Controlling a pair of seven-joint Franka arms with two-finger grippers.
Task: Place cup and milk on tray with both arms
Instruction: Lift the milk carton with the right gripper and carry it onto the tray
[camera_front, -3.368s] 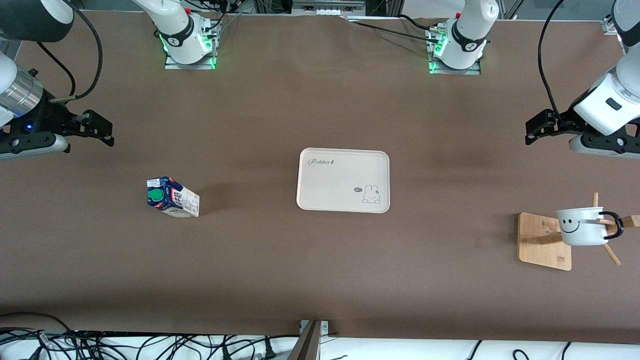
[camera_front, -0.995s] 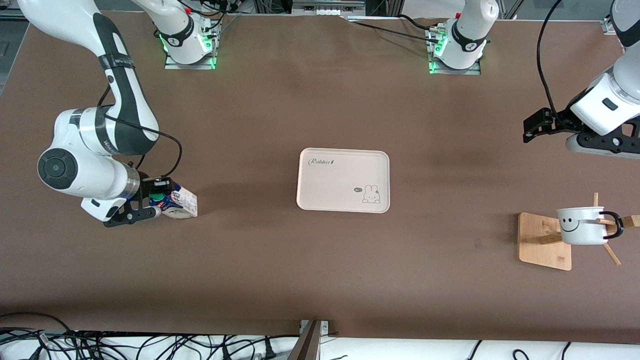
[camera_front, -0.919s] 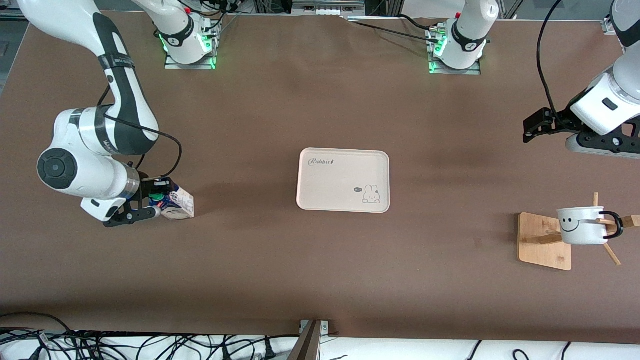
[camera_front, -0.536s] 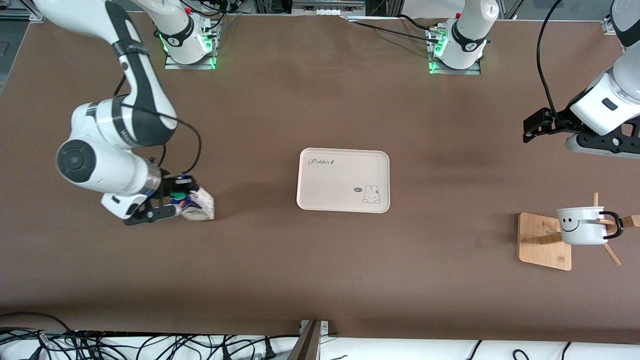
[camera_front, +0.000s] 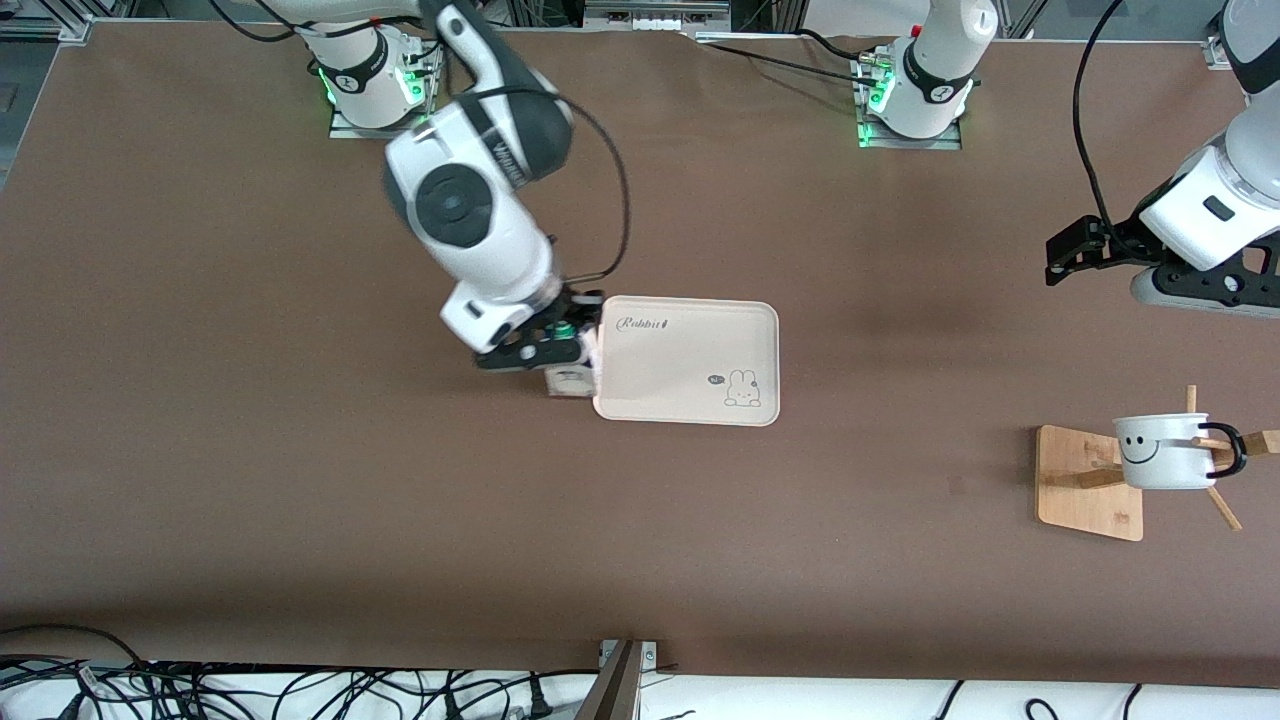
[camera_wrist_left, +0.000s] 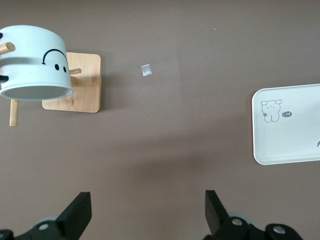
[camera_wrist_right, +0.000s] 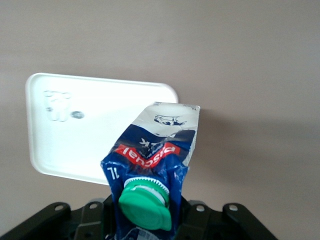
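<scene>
My right gripper is shut on the milk, a blue and white carton with a green cap. It holds the milk up in the air, over the edge of the cream tray at the right arm's end. The tray is bare. The cup, white with a smiley face, hangs by its handle on a wooden rack toward the left arm's end. My left gripper waits open in the air over the table there, with nothing between its fingers. The cup and the tray show in the left wrist view.
The rack's square wooden base with slanted pegs stands near the table's edge at the left arm's end. A small scrap of tape lies on the brown table between rack and tray. Cables run along the table's edge nearest the front camera.
My right arm has lifted the milk off the table and carried it from the right arm's end up to the tray's edge. The left arm has not moved.
</scene>
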